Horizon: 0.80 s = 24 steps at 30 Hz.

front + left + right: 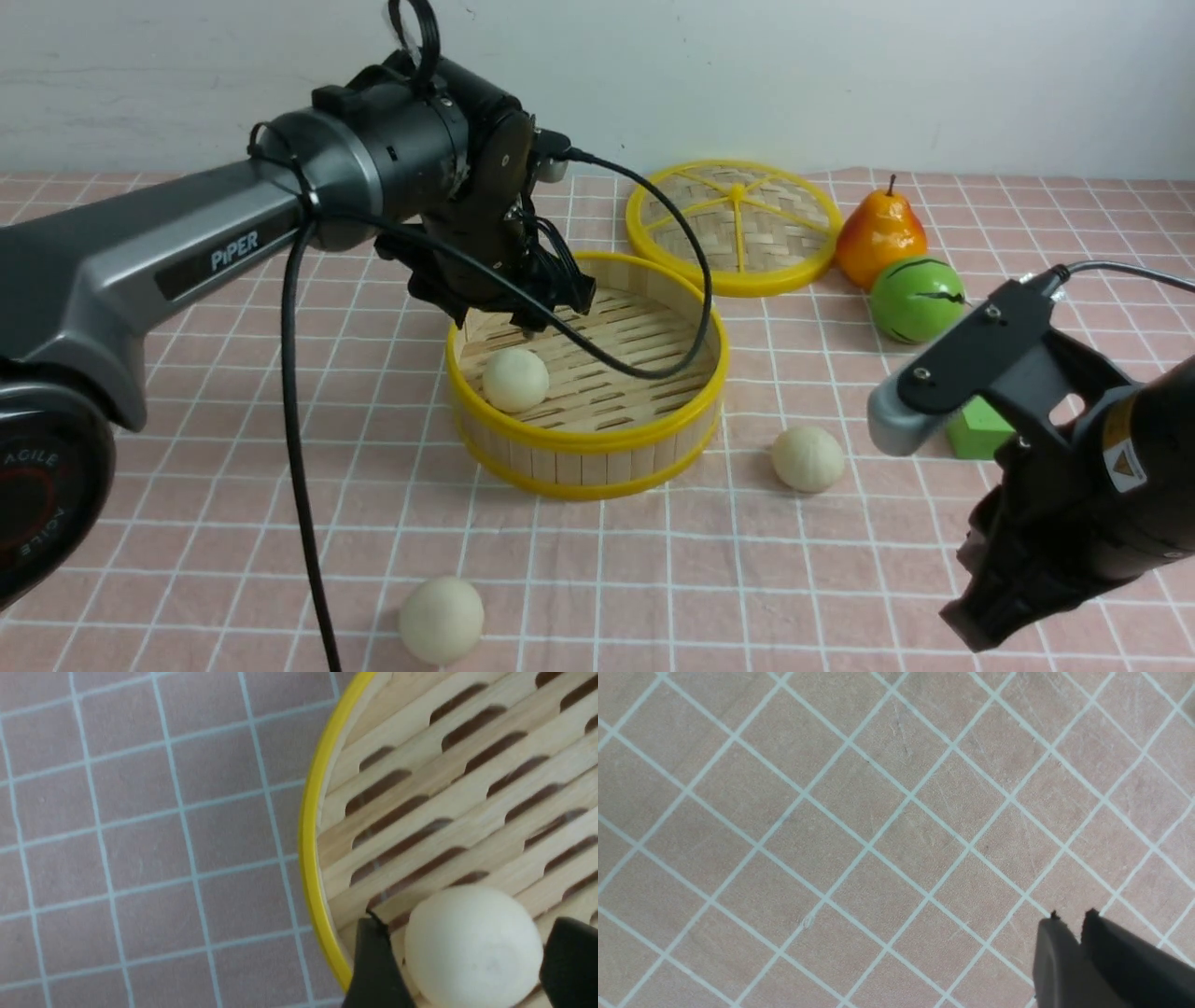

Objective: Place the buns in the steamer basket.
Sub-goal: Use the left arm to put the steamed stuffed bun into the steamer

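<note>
- The left claw (pixel 541 317) stands wide above the steamer basket (pixel 586 439), empty.
- One bun (pixel 514 380) lies on the slatted floor, by the basket's near-left wall.
- A second bun (pixel 808 458) sits on the bench (pixel 187 392) just right of the basket, and a third bun (pixel 442 620) well in front.
- The right claw (pixel 1071 917) is narrow and holds nothing.

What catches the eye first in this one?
The left tool hangs open over the steamer basket, where one bun lies by the left wall. A second bun sits on the checked cloth right of the basket, a third bun nearer the camera.
</note>
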Tool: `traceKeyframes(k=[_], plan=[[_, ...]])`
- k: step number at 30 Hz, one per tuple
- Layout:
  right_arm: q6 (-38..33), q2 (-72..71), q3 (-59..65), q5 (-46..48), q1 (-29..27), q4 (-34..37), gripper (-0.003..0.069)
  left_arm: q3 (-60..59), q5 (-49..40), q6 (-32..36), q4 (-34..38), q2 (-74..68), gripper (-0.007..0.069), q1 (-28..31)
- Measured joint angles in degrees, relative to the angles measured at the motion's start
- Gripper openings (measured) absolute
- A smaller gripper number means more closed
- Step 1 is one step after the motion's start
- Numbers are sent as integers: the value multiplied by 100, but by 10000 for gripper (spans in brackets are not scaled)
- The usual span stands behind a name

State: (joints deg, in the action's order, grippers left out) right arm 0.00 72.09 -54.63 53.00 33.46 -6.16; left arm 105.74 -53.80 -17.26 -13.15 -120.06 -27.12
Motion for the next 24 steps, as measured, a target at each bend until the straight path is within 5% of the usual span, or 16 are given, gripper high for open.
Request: traceKeyframes(k=[9,18,24], plan=[[0,0,0,-221,0,0,92,2,-288,683,768,-43,405,0],[0,0,0,-240,0,0,104,14,-249,693,744,-427,396,0],[0,0,0,-261,0,0,105,14,-77,618,429,-456,288,0]])
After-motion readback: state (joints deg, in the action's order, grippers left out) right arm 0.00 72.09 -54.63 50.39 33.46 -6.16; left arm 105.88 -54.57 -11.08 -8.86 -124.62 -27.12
